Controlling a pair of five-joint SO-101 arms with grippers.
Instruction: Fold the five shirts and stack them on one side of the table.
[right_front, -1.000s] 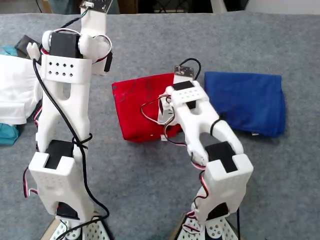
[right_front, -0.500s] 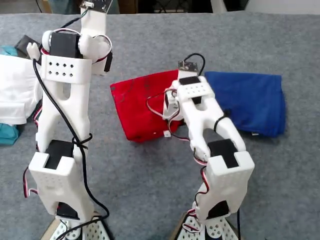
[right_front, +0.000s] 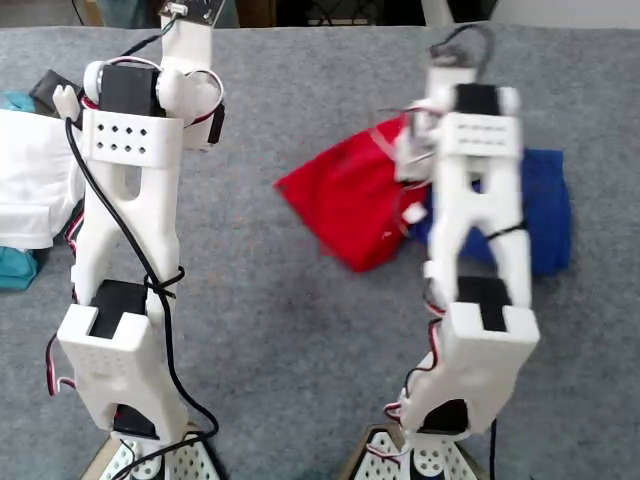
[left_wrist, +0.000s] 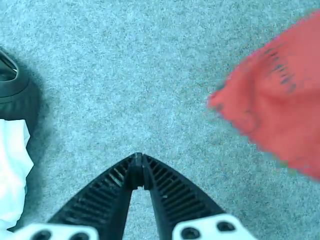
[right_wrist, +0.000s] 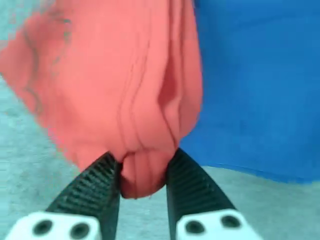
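Red shirt (right_front: 345, 205), bunched, hangs from R gripper (right_wrist: 142, 170), jaws clamped on one edge, cloth spreading left from the grip. Blue shirt (right_front: 548, 215) (folded flat, likely the stack spot) lies just right, partly beneath it. L gripper (left_wrist: 138, 165), closed tight w/ nothing held, sits far left near white shirt (right_front: 35, 180).

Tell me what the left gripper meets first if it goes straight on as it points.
Probably the bare grey table cover: the left gripper aims at it, the red shirt lying aside.
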